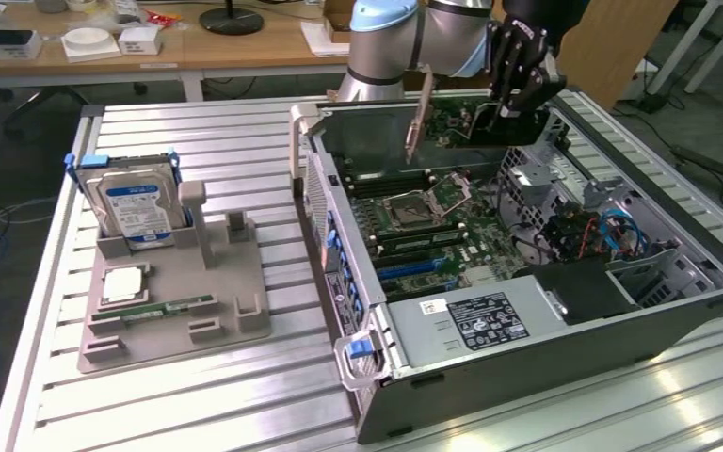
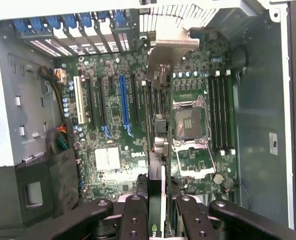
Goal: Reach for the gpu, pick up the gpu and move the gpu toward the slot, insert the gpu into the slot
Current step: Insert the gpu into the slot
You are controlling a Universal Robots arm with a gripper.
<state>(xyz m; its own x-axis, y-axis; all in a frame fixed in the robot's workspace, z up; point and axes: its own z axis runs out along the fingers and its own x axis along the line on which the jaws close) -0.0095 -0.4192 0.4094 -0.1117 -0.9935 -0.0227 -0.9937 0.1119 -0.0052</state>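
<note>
My gripper [image 1: 516, 94] hangs over the open computer case [image 1: 663, 311], shut on the gpu [image 1: 481, 135]. The gpu is a thin dark card held edge-on above the motherboard [image 1: 431, 226], clear of it. Its metal bracket [image 1: 420, 118] points down at the end toward the exterior view's left. In the wrist view the gpu [image 2: 156, 165] runs away from my gripper [image 2: 158, 212] as a slim edge between the black fingers [image 2: 134, 215], with its bracket [image 2: 170, 47] at the far end. A long blue slot [image 2: 124, 100] lies beside that edge among several black ones; blue slots [image 1: 418, 268] also show on the board.
The case walls, a silver-grey power supply [image 1: 488, 320] and a drive cage [image 1: 601, 235] ring the motherboard. On the slatted table at the exterior view's left, a grey fixture [image 1: 230, 282] carries a silver hard drive [image 1: 136, 212], a chip [image 1: 123, 282] and a green memory stick [image 1: 161, 308].
</note>
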